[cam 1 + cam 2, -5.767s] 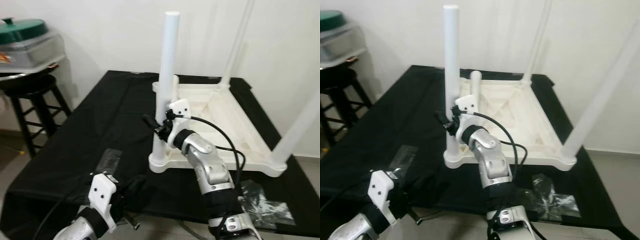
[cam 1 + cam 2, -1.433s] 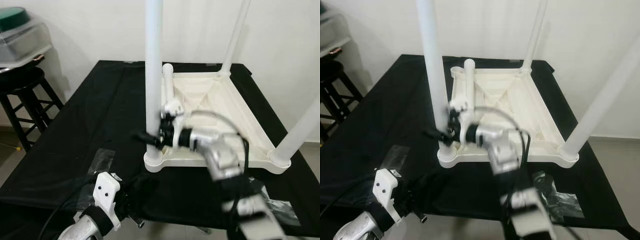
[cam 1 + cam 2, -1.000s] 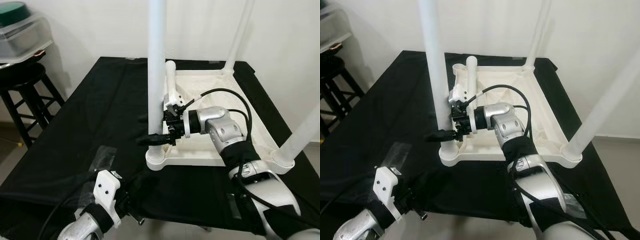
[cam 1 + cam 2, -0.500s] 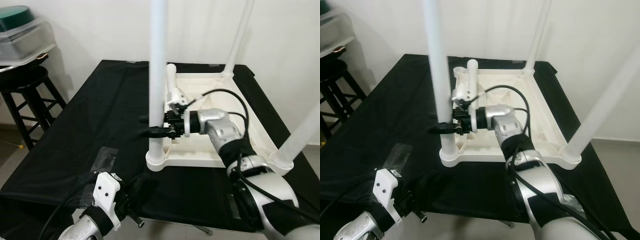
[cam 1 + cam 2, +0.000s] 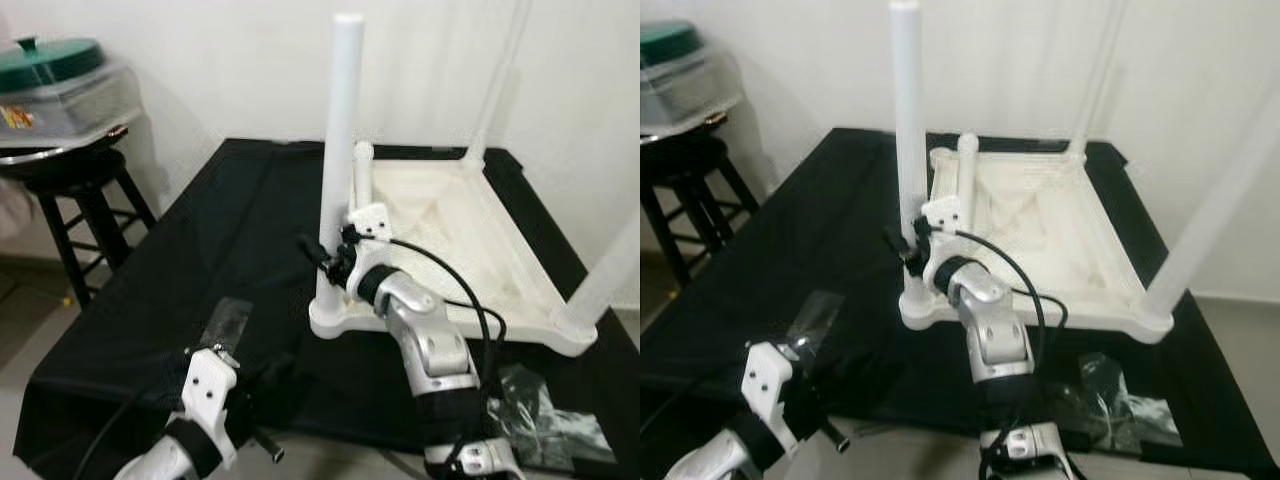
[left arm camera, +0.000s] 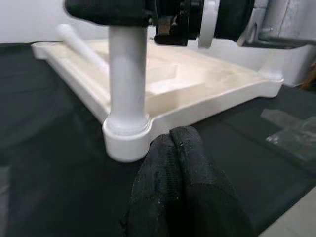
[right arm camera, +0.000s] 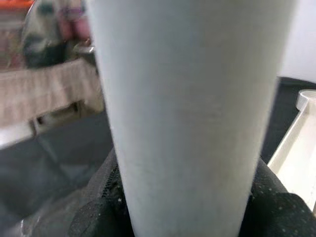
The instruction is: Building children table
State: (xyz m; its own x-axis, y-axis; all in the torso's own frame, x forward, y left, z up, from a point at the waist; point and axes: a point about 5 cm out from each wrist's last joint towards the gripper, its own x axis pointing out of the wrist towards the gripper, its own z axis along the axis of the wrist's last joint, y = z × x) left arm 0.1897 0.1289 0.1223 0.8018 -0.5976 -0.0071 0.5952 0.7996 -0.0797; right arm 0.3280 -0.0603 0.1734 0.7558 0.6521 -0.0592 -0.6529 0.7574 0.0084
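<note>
An upturned white children's table (image 5: 455,235) lies on a table draped in black cloth (image 5: 230,240), filling the centre and right of the left eye view, with its underside facing up. A white leg (image 5: 338,150) stands upright in the near-left corner socket, rising through the middle of the frame to near the top edge. The right gripper (image 5: 318,255), at centre frame, is clamped on this leg low down, just above the socket; in the right wrist view the leg (image 7: 190,113) is seen very close, with black fingers (image 7: 98,207) pressed against both of its sides. A second, loose leg (image 5: 362,178) lies along the tabletop's underside just behind the upright one. Two more legs stand in their sockets: one at the far corner (image 5: 497,80) in the upper right, one at the near-right corner (image 5: 612,270) at the right edge. The left gripper (image 6: 173,143) hangs low at the bottom left of the eye views, near the front edge of the cloth, its two black fingers pressed together on nothing and pointing toward the base of the upright leg. A crumpled clear plastic bag (image 5: 545,415) lies on the cloth at the lower right. At the upper left, a black stool (image 5: 75,200) carries a clear container with a green lid (image 5: 50,50).
</note>
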